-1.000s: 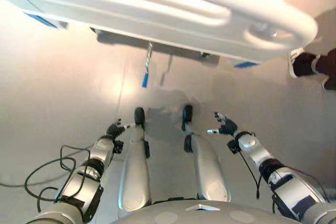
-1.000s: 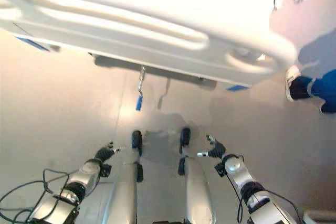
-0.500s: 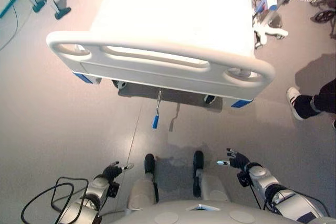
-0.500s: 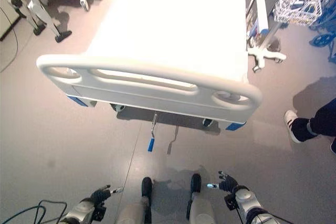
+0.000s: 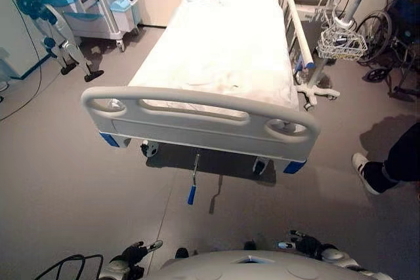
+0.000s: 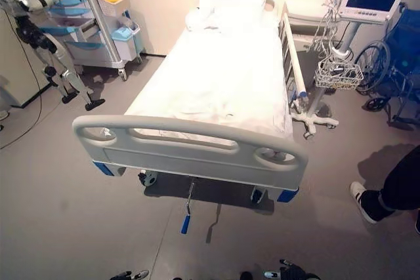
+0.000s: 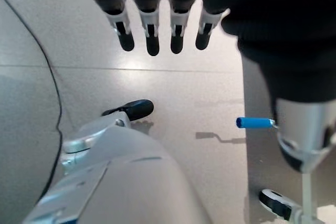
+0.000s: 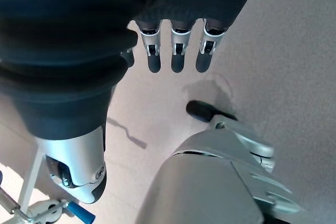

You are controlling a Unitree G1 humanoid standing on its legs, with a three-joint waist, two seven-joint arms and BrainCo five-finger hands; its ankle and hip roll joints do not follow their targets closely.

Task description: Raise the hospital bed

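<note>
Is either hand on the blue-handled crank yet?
No: the crank hangs free under the footboard, with the left hand and right hand open, well short of it.

White hospital bed (image 6: 216, 90), flat, blue-tipped crank (image 6: 187, 216) hanging under footboard (image 6: 190, 151)

Bed (image 6: 216, 90): crank (image 6: 188, 209) top hidden under the footboard (image 6: 190, 145). Person (image 6: 394, 191) cut off at the edge. Left robot hand (image 5: 134, 252) partly cropped.

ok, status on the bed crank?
Left hand and right hand open, empty, well above the floor. Blue-handled crank hangs under the footboard, untouched. Person's leg stands off to the right.
</note>
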